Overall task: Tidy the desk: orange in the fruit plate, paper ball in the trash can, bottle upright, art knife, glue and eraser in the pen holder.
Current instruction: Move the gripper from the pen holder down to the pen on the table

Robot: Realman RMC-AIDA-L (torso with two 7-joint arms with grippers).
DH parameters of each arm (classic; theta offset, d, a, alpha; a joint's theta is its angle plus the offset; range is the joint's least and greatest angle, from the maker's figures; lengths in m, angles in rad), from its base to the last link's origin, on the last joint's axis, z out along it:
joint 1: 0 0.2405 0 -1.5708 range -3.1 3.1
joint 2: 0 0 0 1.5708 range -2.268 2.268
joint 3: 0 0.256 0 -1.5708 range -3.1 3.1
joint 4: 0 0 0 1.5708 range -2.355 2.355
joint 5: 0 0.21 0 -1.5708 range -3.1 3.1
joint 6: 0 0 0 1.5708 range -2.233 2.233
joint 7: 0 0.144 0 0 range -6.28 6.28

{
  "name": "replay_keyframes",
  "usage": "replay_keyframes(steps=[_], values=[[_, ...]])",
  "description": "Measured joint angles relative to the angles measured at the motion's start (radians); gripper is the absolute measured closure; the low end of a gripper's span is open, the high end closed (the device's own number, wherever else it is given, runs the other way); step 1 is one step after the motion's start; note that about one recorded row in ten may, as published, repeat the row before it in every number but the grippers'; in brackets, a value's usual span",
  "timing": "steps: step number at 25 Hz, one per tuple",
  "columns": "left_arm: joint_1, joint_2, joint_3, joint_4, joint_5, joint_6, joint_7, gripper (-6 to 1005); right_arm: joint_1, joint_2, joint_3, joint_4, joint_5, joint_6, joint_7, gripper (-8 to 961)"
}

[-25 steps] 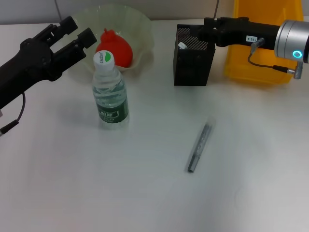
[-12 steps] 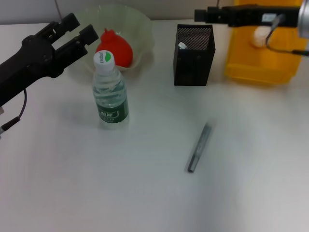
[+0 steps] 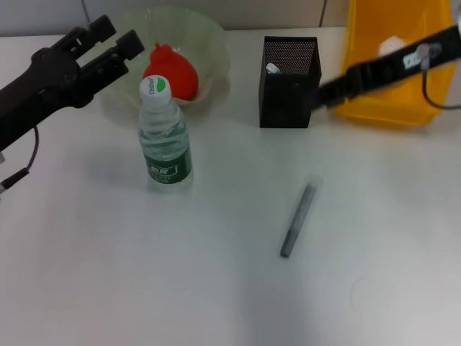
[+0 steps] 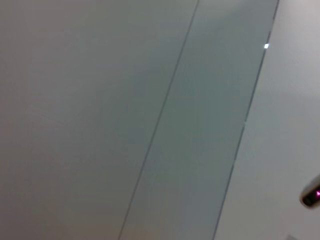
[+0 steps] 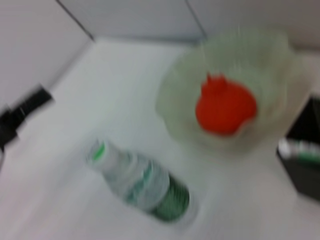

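**A:** Where do you stand on the tidy-up?

**B:** By the look of it you're nearly done. The orange [image 3: 173, 72] lies in the fruit plate [image 3: 209, 36], the bottle [image 3: 165, 135] stands upright on the tabletop [image 3: 108, 274], the paper ball [image 3: 390, 46] sits in the trash can [image 3: 392, 108], and something white shows inside the pen holder [image 3: 289, 90]. One grey pen-like thing [image 3: 297, 220], likely the art knife, lies loose on the tabletop.

**A:** And your jaws?

**B:** Your left gripper [image 3: 109, 40] hangs with jaws open, the orange just beyond its tips and the bottle below. Your right gripper [image 3: 325, 91] sits beside the pen holder; whether its jaws are open I cannot tell. The knife lies well short of them, toward you.

**A:** Next move?

**B:** Bring the right jaws down over the knife, crosswise to its length, then carry it to the holder.

**A:** Any writing?

**B:** The bottle's cap and dark green label carry print, too small to read.
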Motion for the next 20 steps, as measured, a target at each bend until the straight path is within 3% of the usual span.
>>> replay_keyframes(steps=[4, 9, 15, 20], values=[[0.023, 0.002, -0.054, -0.001, 0.000, 0.005, -0.008, 261, 0.034, 0.014, -0.099, 0.023, -0.151, -0.009, 0.098, 395], [0.059, 0.006, -0.111, -0.002, 0.006, 0.012, -0.008, 261, 0.130, 0.028, -0.171, 0.177, -0.352, 0.020, 0.168, 395], [0.095, 0.005, -0.183, -0.011, 0.008, 0.036, -0.007, 260, 0.214, 0.028, -0.202, 0.398, -0.380, 0.136, 0.180, 392], [0.107, 0.005, -0.231, -0.017, 0.008, 0.071, -0.005, 260, 0.242, 0.029, -0.220, 0.487, -0.380, 0.244, 0.172, 389]])
